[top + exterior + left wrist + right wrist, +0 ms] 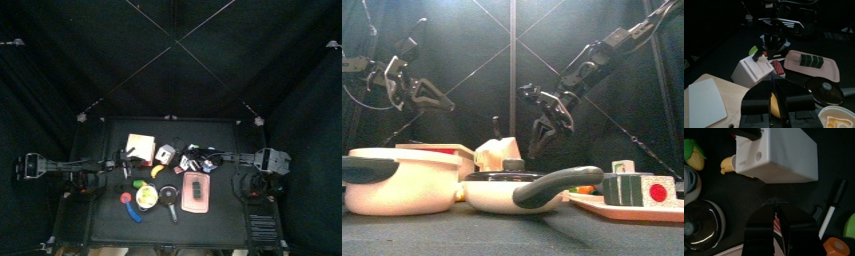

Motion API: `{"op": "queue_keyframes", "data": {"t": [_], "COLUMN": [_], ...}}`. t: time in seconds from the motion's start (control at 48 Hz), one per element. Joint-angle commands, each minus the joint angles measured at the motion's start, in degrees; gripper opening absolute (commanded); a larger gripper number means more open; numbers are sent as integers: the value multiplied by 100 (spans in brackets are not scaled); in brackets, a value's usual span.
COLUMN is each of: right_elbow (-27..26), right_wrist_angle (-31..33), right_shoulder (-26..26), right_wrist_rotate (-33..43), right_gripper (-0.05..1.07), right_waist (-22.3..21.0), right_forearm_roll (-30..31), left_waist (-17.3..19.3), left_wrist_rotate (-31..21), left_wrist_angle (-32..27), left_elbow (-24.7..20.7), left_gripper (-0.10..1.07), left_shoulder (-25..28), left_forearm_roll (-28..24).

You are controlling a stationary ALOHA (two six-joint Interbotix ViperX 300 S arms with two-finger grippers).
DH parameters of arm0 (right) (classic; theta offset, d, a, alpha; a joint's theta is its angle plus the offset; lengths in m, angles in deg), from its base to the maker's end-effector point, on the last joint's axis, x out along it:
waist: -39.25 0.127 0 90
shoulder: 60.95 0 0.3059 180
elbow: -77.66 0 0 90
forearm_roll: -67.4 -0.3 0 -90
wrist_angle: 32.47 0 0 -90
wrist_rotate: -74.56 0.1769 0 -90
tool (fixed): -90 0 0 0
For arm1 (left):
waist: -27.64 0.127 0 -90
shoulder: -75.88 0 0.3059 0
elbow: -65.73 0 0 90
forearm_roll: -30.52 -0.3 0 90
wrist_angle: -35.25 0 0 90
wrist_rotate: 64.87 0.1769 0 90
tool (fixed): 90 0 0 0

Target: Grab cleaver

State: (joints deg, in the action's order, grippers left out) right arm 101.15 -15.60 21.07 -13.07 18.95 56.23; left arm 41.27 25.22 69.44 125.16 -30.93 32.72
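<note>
Far left in the front view: left gripper (pixel 438 98), high above the table, jaws apart, nothing seen between them. No grip on anything yet.

Just right of it in the top view, at centre-left of the table: cleaver (pixel 139 142), lying flat, untouched, a pale slab at the lower left of the left wrist view. Close beside it, toward the middle: white block (pixel 754 72). Nearer the front edge: cream pot (pixel 396 180) and pan (pixel 509 188).

Right of centre in the front view: right gripper (pixel 543 135), hanging over the middle of the table; open or closed, cannot tell.

Far right: pink tray (pixel 195 192), well apart from the cleaver.

Likely trouble from here:
- Flat blade against the wooden board, so little edge to pinch; fingertips liable to skid off.
- Tight crowding, so a descent slightly off line risks knocking the white block.
- Both arms near the middle, so risk of a clash.
</note>
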Motion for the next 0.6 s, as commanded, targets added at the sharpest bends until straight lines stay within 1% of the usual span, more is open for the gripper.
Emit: {"op": "queue_keyframes", "data": {"t": [0.0,0.125,0.167,0.25,0.333,0.354,0.375,0.396,0.5,0.583], "right_elbow": [114,457,589,914,1178,1257,1310,1362,1573,1679], "right_wrist_angle": [-26,-176,-272,-492,-668,-729,-773,-809,-1020,-1169], "right_shoulder": [589,1081,1239,1547,1767,1846,1890,1925,2057,2092], "right_wrist_rotate": [-9,-9,-18,-26,-18,-18,-18,-18,-18,-18], "right_gripper": [44,44,44,44,44,44,44,44,44,44], "right_waist": [-35,-26,-26,-26,-35,-35,-35,-35,-35,-35], "right_forearm_roll": [0,26,26,79,185,220,246,264,334,396], "left_waist": [9,9,0,18,44,53,53,88,308,519], "left_wrist_rotate": [0,-44,-62,-44,-26,-18,-18,-18,18,26], "left_wrist_angle": [26,-26,-105,-492,-1072,-1345,-1433,-1740,-2733,-3375], "left_elbow": [-70,-26,0,9,-26,-53,-62,-97,-220,-316], "left_gripper": [48,49,49,52,57,59,59,62,71,78], "left_shoulder": [-35,-255,-369,-668,-958,-1072,-1107,-1213,-1494,-1652], "left_forearm_roll": [18,70,193,554,809,861,870,888,844,694]}}
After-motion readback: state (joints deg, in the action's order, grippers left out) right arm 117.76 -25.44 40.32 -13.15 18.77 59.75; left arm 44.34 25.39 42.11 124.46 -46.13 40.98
